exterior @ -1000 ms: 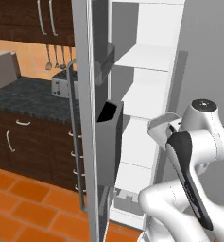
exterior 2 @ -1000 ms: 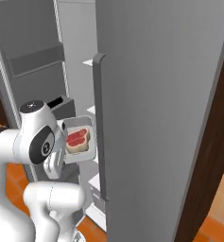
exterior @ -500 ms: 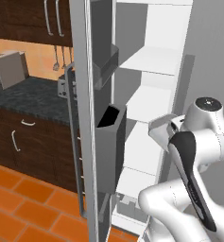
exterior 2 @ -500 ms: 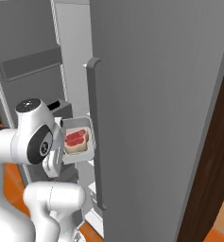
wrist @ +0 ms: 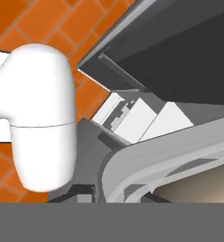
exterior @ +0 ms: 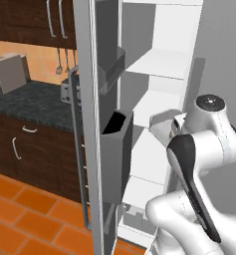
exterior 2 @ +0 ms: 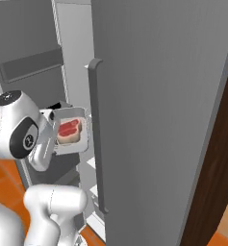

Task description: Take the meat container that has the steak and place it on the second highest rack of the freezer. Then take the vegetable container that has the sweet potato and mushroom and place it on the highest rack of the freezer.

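Clenching the rim of the pale grey meat container [exterior 2: 71,130], the fingers stay hidden behind it; the small red steak [exterior 2: 69,129] lies inside, before the tall grey-silver freezer [exterior 2: 158,105].

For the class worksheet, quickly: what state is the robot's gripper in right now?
Gripper: shut on the meat container, which has the steak in it and is raised in front of the open freezer.
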